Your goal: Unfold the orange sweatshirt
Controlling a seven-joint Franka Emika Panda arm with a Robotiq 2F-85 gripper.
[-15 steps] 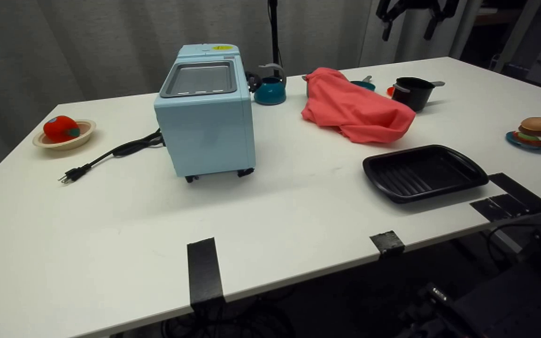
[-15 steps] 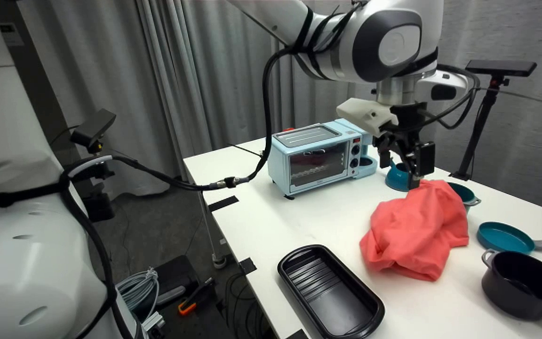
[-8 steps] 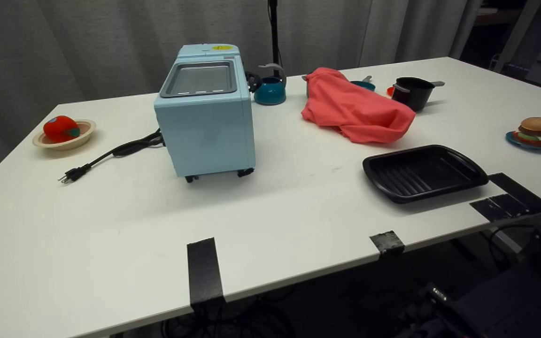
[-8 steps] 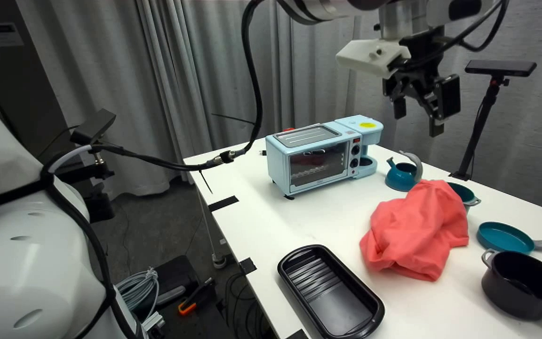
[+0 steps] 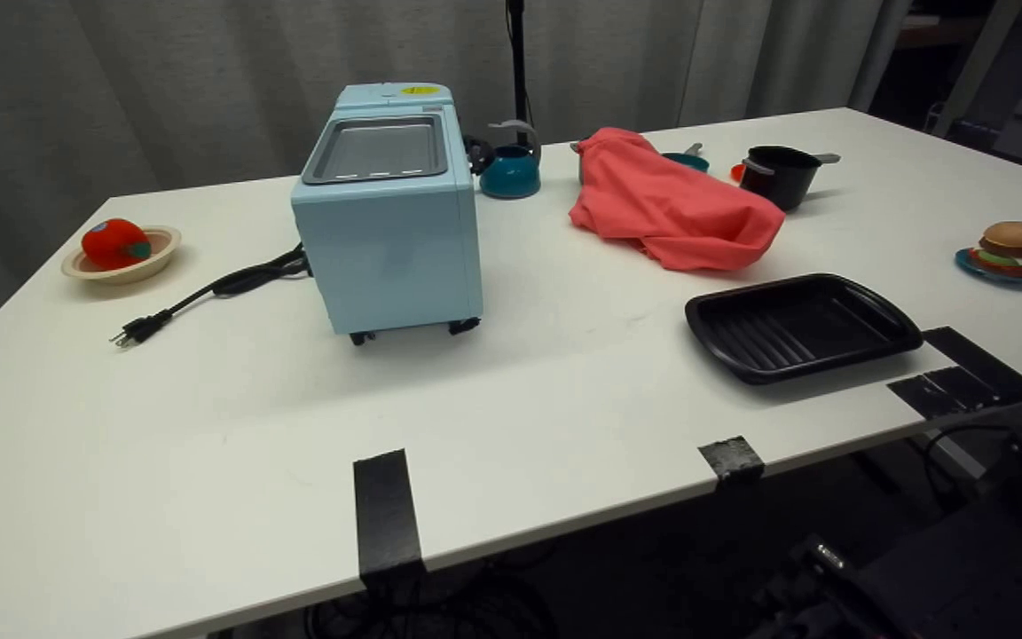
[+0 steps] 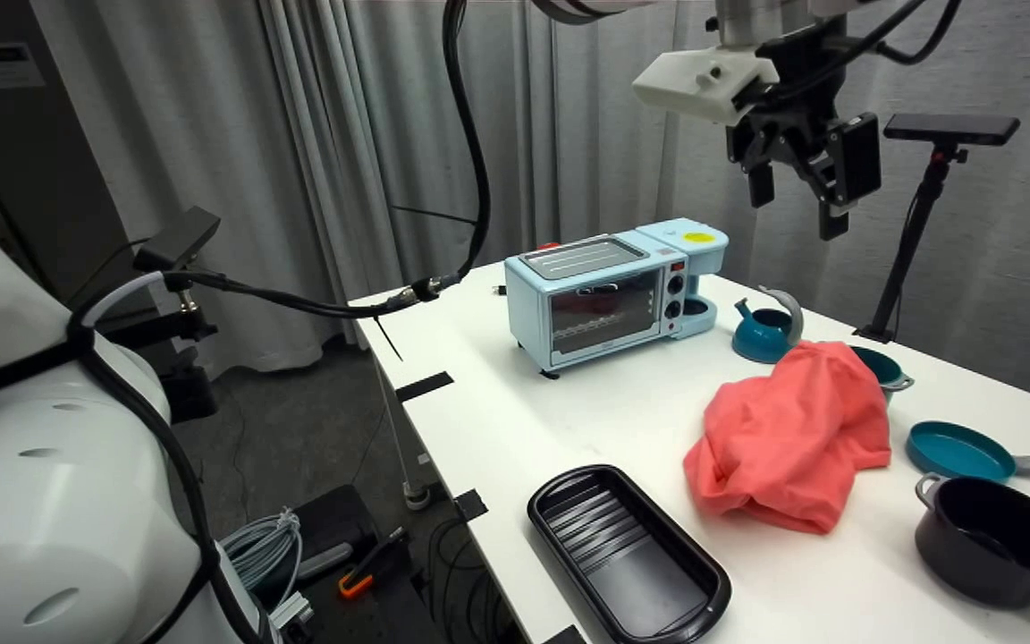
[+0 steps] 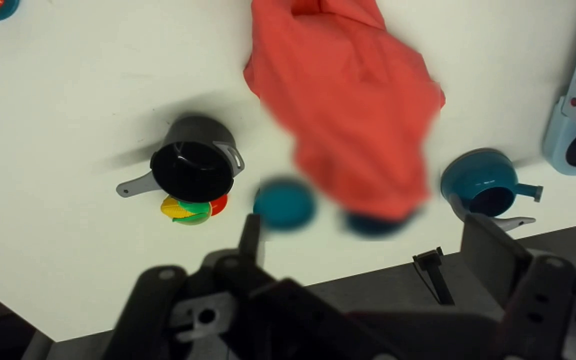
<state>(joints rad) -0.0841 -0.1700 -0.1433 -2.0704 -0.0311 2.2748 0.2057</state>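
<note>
The orange-red sweatshirt (image 5: 666,204) lies crumpled in a heap on the white table. It shows in both exterior views (image 6: 788,438) and in the wrist view (image 7: 348,85). Its far end is draped over a teal pot (image 6: 880,368), hiding part of that pot. My gripper (image 6: 797,204) is open and empty, held high above the far end of the sweatshirt and not touching it. In the wrist view the two fingers of the gripper (image 7: 363,225) stand wide apart with nothing between them. Part of the wrist view is blurred around the cloth's end.
A light blue toaster oven (image 6: 604,295) and a teal kettle (image 6: 761,333) stand beside the sweatshirt. A black baking tray (image 6: 627,555) lies near the table's edge. A teal pan (image 6: 958,450) and a black pot (image 6: 993,541) stand on its other side. A toy burger (image 5: 1015,247) sits farther off.
My gripper has risen from well above the sweatshirt's far end to high over it, staying open. It has left the exterior view where it showed at the top. The sweatshirt has not moved.
</note>
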